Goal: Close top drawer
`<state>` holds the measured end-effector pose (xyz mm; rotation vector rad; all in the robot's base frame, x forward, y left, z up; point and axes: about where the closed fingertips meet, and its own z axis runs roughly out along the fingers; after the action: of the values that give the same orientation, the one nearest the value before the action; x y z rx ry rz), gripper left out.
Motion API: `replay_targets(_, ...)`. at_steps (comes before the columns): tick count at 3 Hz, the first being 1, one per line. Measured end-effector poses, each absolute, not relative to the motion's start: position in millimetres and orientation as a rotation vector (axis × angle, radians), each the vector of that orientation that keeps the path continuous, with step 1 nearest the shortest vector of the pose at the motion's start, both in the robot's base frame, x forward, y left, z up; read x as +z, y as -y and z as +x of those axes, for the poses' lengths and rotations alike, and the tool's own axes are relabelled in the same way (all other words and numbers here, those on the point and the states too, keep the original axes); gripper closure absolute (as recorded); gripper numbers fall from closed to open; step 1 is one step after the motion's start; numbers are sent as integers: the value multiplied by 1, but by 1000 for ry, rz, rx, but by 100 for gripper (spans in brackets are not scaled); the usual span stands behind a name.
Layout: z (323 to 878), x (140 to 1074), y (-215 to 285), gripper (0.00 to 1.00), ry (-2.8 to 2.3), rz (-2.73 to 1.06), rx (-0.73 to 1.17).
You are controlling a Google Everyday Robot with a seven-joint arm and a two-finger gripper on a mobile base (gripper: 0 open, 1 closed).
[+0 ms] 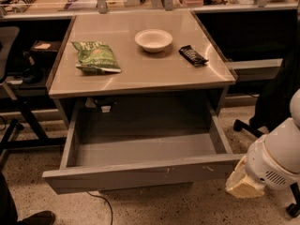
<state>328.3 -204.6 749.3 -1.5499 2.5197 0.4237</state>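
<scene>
The top drawer [140, 173] stands pulled far out from under the table. Its grey box is empty inside, and its flat grey front has small white scuff marks toward the right. My gripper [241, 185] is the cream-coloured end of the white arm [276, 161] at the lower right. It sits low, just in front of the drawer front's right end, close to it.
The tan tabletop [140, 69] carries a green chip bag [96, 57], a white bowl [153, 40] and a dark snack bar [193, 55]. A chair base [243, 125] stands at the right. Another chair [9, 78] is at the left, and a cable [105, 207] lies on the floor.
</scene>
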Motion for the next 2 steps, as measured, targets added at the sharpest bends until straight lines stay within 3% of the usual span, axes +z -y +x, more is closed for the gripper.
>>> replay_targets(2,339,712,208,100,-2548,-1407,449)
